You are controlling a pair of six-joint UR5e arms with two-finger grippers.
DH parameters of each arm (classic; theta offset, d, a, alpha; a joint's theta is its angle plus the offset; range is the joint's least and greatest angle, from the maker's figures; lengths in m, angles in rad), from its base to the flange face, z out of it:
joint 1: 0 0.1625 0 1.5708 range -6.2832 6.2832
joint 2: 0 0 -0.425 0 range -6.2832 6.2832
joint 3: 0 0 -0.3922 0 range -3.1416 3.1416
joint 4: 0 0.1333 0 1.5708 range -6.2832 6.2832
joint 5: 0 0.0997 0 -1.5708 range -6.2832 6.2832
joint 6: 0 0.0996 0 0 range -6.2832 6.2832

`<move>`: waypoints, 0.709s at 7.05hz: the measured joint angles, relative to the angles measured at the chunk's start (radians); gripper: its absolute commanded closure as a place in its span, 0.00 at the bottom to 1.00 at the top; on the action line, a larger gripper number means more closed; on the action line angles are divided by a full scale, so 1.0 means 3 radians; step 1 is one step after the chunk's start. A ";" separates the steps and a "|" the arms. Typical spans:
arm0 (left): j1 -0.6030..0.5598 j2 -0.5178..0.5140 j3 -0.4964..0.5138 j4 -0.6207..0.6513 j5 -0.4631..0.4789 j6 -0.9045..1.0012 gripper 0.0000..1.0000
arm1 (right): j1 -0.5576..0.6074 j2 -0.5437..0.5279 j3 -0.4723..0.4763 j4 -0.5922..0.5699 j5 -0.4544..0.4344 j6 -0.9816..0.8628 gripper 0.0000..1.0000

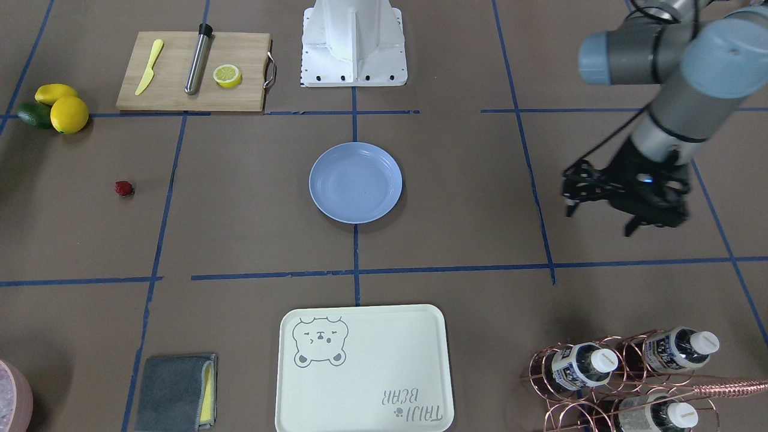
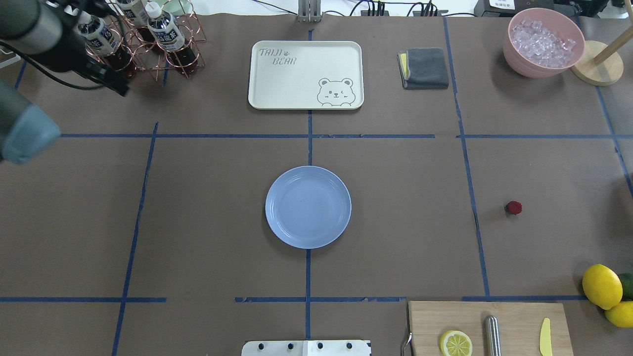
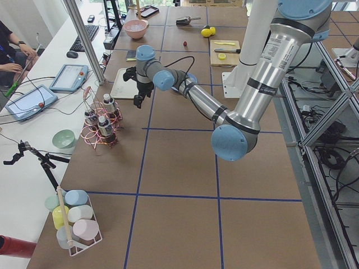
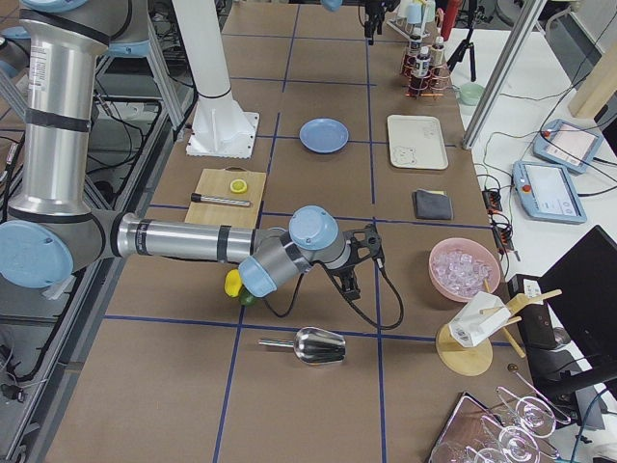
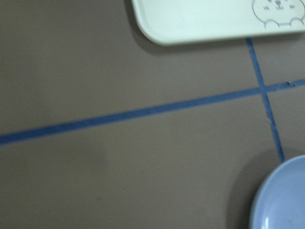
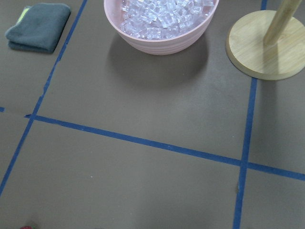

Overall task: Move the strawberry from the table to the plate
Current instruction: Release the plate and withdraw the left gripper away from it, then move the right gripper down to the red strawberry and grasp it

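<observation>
The strawberry lies alone on the bare brown table, in the half on the robot's right, about midway between the near and far edges. It is well apart from the blue plate, which sits at the table's centre with nothing on it. Toward the corner on the robot's right, at the near edge, rest two lemons, and beside them a cutting board carries a lemon half. A cream tray lies beyond the plate near the far edge.

The right gripper hangs above the table toward its right end. It shows only in the right side view, where its fingers are apart. Its wrist camera catches a sliver of the strawberry at the bottom-left edge, with a bowl of ice and a folded cloth ahead.

The left gripper hovers over the table's left half, near the rack of bottles at the far left corner. Its fingers stand apart and grasp nothing.
</observation>
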 measured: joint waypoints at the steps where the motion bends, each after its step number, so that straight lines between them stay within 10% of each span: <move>1: -0.0490 0.0126 0.0101 0.0249 -0.0113 0.0513 0.00 | -0.0114 0.0049 0.0104 -0.0183 0.0029 0.0002 0.00; 5: -0.1574 0.0999 0.0495 0.0463 -0.0703 0.1787 0.00 | -0.0612 0.0434 0.0921 -0.1689 -0.0211 0.0008 0.00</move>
